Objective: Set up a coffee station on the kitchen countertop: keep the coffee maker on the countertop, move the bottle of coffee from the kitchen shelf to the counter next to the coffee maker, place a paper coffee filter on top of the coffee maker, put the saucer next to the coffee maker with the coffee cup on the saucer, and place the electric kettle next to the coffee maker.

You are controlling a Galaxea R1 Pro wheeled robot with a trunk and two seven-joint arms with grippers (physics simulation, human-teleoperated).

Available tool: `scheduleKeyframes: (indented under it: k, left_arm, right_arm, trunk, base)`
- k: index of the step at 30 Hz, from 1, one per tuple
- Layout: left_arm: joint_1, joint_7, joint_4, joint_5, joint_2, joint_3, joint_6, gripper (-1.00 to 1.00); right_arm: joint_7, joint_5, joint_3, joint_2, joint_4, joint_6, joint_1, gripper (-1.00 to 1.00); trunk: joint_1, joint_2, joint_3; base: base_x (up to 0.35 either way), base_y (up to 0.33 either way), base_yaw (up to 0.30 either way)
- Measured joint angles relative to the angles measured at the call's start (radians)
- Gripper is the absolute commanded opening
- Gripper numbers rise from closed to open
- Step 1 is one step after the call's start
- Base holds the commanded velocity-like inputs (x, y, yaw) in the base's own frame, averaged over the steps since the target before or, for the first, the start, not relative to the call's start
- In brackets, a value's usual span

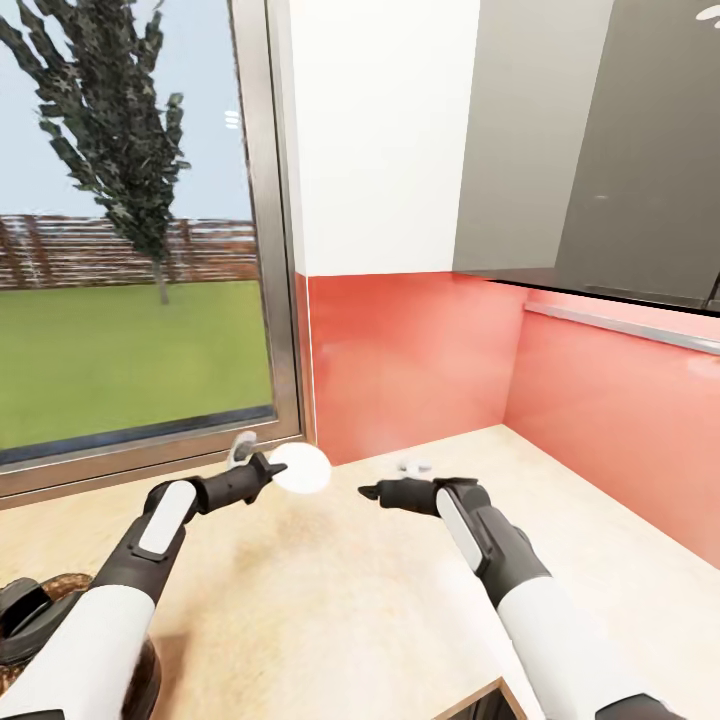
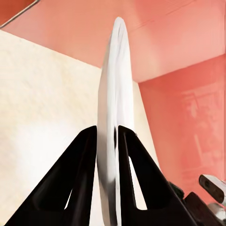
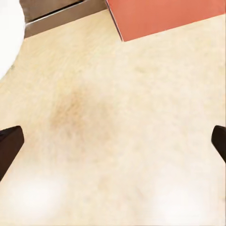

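My left gripper (image 1: 270,470) is shut on the rim of a white saucer (image 1: 302,467), holding it just above the pale countertop (image 1: 330,600) near the window. In the left wrist view the saucer (image 2: 113,84) stands edge-on, pinched between the two black fingers (image 2: 84,160). My right gripper (image 1: 366,491) hovers open over bare counter a little right of the saucer, nothing between its fingers; the right wrist view has the saucer's edge (image 3: 7,37) in one corner. A dark rounded appliance (image 1: 35,610) sits at the near left; I cannot tell which it is.
The small white shape by the red backsplash (image 1: 420,350) is part of my right gripper's wrist mount. The grey-white shape behind my left gripper is part of its own wrist mount. Dark wall cabinets (image 1: 620,150) hang at the upper right. The counter's front edge (image 1: 470,700) runs at the bottom.
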Motion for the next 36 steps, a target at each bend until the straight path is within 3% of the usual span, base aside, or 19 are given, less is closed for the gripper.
scheduleKeyframes:
  k: [4,28,36]
  left_arm:
    - [0.000,-0.004,0.001,0.009,0.005,-0.005,0.001,-1.00]
    - [0.017,-0.010,0.010,0.008,-0.006,-0.010,-0.003,-1.00]
    - [0.041,-0.049,0.007,0.005,-0.008,-0.011,-0.006,-1.00]
  right_arm:
    - [-0.002,0.000,0.001,-0.022,-0.025,0.000,0.000,1.00]
    - [-0.002,0.000,0.002,-0.024,-0.028,0.000,0.000,1.00]
    - [-0.003,0.000,0.002,-0.024,-0.027,0.000,0.000,1.00]
  trunk:
    - [0.000,0.000,0.000]
    - [0.001,0.000,0.019]
    - [0.001,0.000,0.024]
  base:
    - [-0.052,-0.037,0.000]
    - [-0.245,-0.163,0.042]
    - [-0.309,-0.115,0.072]
